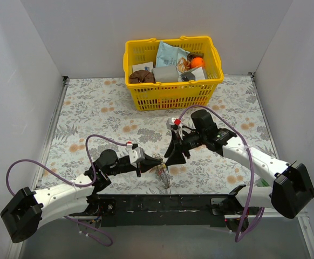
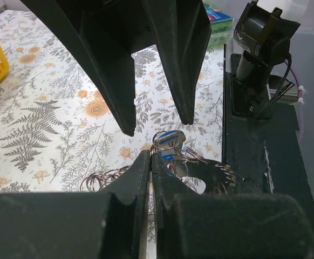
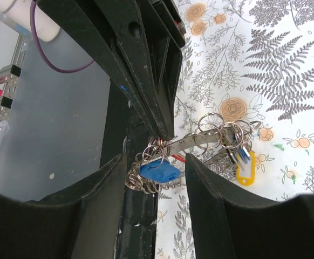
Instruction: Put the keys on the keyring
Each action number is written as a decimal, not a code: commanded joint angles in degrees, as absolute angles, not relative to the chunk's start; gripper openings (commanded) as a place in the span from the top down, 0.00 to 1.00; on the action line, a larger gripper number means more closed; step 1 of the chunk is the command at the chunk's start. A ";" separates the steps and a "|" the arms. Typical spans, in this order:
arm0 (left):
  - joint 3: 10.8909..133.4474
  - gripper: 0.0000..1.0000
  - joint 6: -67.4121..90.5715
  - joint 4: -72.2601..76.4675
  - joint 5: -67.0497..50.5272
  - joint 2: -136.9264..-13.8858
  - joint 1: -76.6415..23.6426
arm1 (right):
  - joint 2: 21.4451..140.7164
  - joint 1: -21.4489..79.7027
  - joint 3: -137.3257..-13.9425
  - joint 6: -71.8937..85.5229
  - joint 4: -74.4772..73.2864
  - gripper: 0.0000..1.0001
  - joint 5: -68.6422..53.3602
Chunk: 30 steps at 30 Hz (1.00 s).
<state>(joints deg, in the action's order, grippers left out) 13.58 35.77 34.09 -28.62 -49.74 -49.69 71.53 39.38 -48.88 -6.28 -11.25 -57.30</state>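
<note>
Left gripper (image 2: 149, 162) pinches the keyring (image 3: 200, 142); right gripper (image 3: 156, 159) gapes around a blue key (image 3: 159, 171).

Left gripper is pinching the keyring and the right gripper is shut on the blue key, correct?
Not quite. The right gripper is open: the right wrist view shows its fingers standing either side of the blue key with gaps. The left gripper does pinch the keyring.
</note>
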 commanded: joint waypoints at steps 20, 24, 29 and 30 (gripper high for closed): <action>16.00 1.00 35.07 36.12 -29.00 -48.60 -49.83 | 74.35 41.84 -50.71 -10.63 -17.66 0.81 -53.35; 15.91 1.00 35.07 36.30 -28.83 -48.43 -49.83 | 74.44 41.84 -50.28 -11.16 -18.28 0.82 -52.82; 15.82 1.00 35.07 36.91 -28.83 -48.51 -49.83 | 74.71 41.84 -50.10 -11.60 -18.54 0.82 -52.65; 15.82 1.00 35.16 37.00 -28.83 -48.60 -49.83 | 74.79 41.75 -50.10 -11.69 -18.54 0.82 -52.82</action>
<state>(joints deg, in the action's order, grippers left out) 14.09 35.75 33.41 -28.97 -50.04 -49.69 74.37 41.65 -48.88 -10.37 -16.95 -52.93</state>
